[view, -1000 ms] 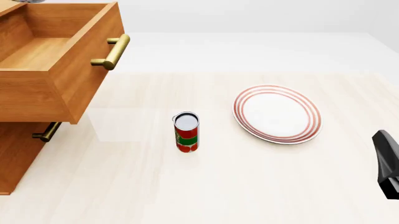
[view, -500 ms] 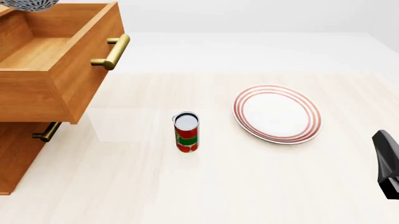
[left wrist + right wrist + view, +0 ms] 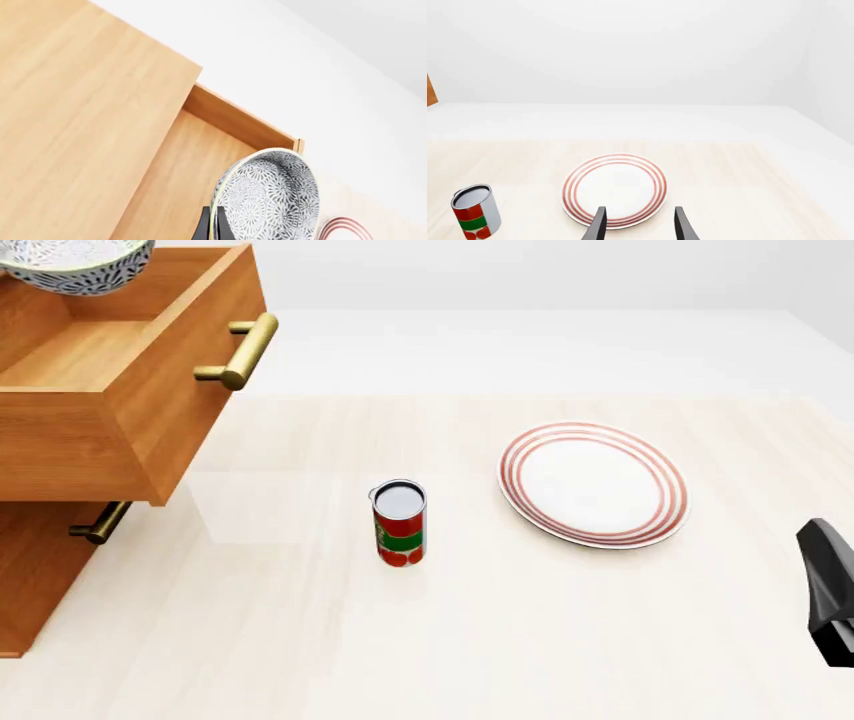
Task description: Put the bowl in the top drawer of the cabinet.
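Bowl hanging over the open top drawer, gripped at the rim by the left gripper.

Bowl: round, deep, white w/ dense dark floral print, cut off by the frame's top edge in front view; L fingers are showing only as dark tips closed on its rim, arm hidden. Drawer and cabinet: light-brown wood, brass bar handles. Right gripper is sitting w/ fingers apart, holding nothing, off to the side of the flat red-ringed plate. Red/green can is standing upright nearby on pale wood-grain table.
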### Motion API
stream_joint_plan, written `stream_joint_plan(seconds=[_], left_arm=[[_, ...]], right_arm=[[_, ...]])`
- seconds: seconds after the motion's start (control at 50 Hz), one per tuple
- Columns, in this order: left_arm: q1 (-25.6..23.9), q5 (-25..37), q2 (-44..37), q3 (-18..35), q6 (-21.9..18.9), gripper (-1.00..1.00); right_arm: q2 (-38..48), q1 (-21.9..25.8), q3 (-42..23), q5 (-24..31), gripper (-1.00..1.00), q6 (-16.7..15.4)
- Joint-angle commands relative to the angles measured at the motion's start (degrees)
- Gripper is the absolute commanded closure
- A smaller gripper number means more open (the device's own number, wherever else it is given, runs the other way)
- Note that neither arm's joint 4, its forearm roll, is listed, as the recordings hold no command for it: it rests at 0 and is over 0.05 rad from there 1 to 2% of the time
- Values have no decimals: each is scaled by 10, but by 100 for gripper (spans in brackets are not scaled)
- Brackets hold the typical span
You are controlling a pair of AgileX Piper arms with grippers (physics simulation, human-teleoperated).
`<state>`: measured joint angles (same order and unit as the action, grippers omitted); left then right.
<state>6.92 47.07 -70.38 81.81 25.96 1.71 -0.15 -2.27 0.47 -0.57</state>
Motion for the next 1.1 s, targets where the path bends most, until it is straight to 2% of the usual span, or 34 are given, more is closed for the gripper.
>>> stream_joint_plan(seconds=[0.02, 1.1], left_arm=[[5, -12, 0, -18, -2, 100], [10, -46, -28, -45, -3, 100]], right_arm=[[0, 0, 0, 0, -100, 0], [0, 0, 0, 0, -100, 0]])
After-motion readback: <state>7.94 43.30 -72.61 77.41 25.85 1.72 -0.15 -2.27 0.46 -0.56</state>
